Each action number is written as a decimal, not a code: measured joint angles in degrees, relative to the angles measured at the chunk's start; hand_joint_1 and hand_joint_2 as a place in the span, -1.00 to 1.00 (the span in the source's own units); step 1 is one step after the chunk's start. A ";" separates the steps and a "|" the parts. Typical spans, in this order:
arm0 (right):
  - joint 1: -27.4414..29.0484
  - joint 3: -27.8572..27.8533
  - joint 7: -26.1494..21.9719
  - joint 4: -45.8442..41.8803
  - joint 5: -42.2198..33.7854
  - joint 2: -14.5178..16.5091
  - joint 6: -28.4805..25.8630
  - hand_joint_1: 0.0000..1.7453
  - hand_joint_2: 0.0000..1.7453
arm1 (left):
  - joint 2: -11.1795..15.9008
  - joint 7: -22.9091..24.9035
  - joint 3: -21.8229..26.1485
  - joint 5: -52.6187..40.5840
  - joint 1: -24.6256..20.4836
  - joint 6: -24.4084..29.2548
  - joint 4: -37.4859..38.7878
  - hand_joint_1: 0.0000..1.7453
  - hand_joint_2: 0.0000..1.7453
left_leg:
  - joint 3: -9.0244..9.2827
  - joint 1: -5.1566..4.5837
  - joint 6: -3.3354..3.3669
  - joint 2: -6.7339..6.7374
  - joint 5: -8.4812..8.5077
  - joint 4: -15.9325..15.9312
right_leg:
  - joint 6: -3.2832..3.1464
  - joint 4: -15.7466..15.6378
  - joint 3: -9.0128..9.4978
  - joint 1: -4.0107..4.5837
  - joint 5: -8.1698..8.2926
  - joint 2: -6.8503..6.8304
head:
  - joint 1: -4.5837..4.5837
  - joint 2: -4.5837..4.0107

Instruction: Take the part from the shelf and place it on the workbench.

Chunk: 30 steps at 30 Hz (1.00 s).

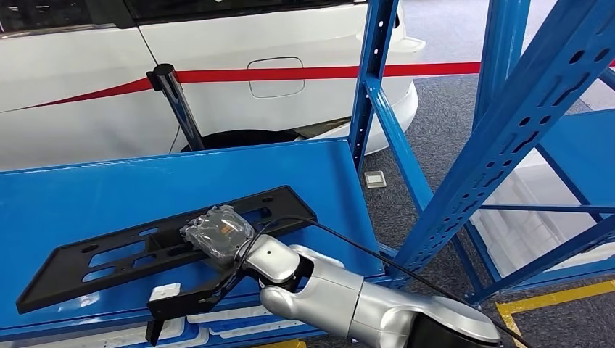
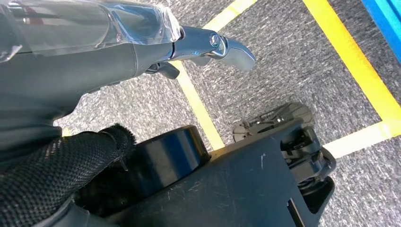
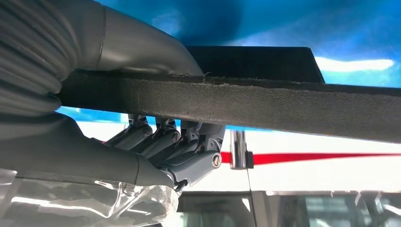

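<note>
**Right hand grips black part on blue shelf**

Silver right arm (image 1: 362,301) reaches in from the lower edge of the head view and ends at the front edge of a blue shelf (image 1: 87,196). Lying across that shelf from left to right is the part (image 1: 116,257), a long, flat black plate with slots cut through it, set at a slight slant. Clear plastic wraps the right hand at the part, near its middle.

At the part's near edge, just right of centre, the right hand (image 1: 250,257) grasps it. In the right wrist view the thumb (image 3: 137,49) lies along one face of the black edge (image 3: 265,101), and the fingers (image 3: 175,149) curl closed against the other face.

Right of the shelf stand blue uprights (image 1: 377,72) and a slanting brace (image 1: 515,130) with rows of holes. Behind the shelf is a white car (image 1: 239,43) with red barrier tape in front of it. Grey carpet (image 1: 435,130) shows between the uprights.

The left wrist view looks down at grey carpet crossed by yellow lines (image 2: 350,56). The left hand (image 2: 156,47) hangs over it, its visible fingertips (image 2: 236,52) stretched out and touching nothing; whether the rest of the fingers are spread or curled cannot be told.
</note>
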 joint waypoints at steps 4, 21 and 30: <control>0.70 -0.16 -1.02 -1.10 1.83 -0.62 -2.25 1.00 1.00 | -0.02 0.11 -0.29 -0.31 -0.26 -0.17 0.00 -1.00 1.00 | -0.01 0.00 0.00 0.00 0.00 0.00 | 0.00 0.00 -0.01 0.00 0.00 0.00 | 0.00 0.00; 3.91 -1.84 -3.86 -11.69 21.97 -5.37 -12.76 1.00 1.00 | -0.16 -0.05 -1.61 -2.56 -0.71 -0.83 -0.01 -1.00 1.00 | -0.05 0.00 0.00 0.00 0.00 0.00 | 0.00 0.00 -0.06 0.00 0.00 0.01 | 0.00 0.00; 4.04 -2.73 -4.58 -17.81 24.45 -7.27 -13.31 1.00 1.00 | -0.18 0.02 -2.02 -2.67 -0.84 -1.00 -0.01 -1.00 1.00 | -0.05 0.00 0.00 0.00 0.00 0.00 | 0.00 0.00 -0.06 0.00 0.00 0.01 | 0.00 0.00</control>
